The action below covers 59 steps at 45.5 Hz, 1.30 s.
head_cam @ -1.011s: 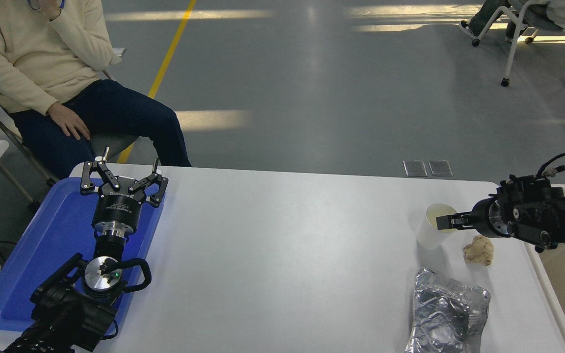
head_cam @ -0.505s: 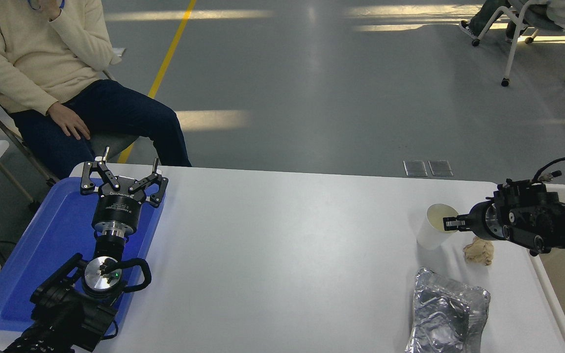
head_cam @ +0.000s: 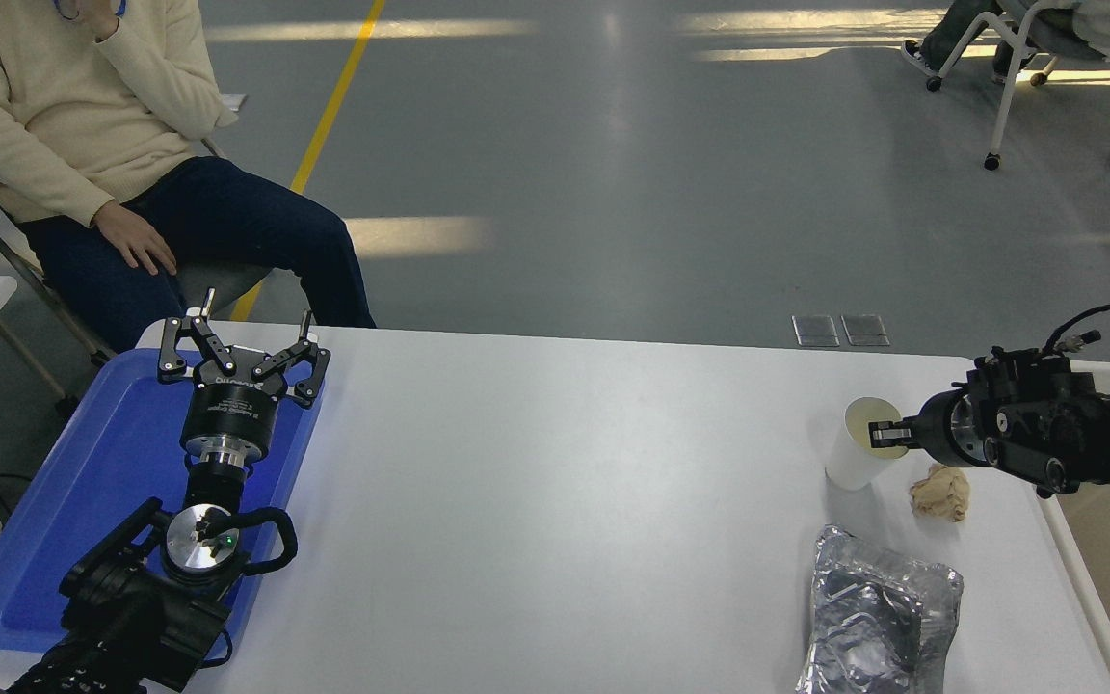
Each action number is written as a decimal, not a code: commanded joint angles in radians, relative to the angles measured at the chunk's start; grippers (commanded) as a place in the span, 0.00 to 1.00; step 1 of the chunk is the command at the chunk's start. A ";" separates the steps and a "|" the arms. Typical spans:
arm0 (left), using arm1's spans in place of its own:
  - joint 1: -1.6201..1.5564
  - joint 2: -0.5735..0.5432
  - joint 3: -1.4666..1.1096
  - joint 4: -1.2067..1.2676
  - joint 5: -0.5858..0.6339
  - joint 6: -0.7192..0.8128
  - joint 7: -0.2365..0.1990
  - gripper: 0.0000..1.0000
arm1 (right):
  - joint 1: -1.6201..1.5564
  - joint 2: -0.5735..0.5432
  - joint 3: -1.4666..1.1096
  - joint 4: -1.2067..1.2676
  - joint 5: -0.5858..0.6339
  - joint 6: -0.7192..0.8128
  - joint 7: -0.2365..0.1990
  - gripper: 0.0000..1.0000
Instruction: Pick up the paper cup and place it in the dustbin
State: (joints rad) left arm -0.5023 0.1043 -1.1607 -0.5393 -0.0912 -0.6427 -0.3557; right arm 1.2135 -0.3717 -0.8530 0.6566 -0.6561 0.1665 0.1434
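Observation:
The white paper cup stands at the table's right side, its cream inside showing. My right gripper comes in from the right edge, and its fingertips are pinched on the cup's near-right rim. The beige dustbin with its off-white rim sits at the table's right edge, just right of and below my right arm, partly cut off by the picture. My left gripper is parked open over the blue tray at the lower left.
A crumpled tan paper wad lies just right of the cup, under my right wrist. A crinkled silver foil bag lies at the front right. A person in a cream sweater sits at the far left.
My right gripper has drawn slightly right with its fingertips closing on the cup's rim. The cup has shifted a little right and leans about as before. The left arm has not moved.

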 commanded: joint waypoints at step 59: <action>0.001 0.000 -0.001 -0.001 0.001 0.000 0.001 1.00 | 0.997 -0.202 -0.287 0.664 0.035 0.274 -0.030 0.00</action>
State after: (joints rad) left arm -0.5016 0.1043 -1.1608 -0.5399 -0.0906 -0.6427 -0.3543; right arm 2.1203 -0.5577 -1.1200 1.3003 -0.6402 0.4034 0.1307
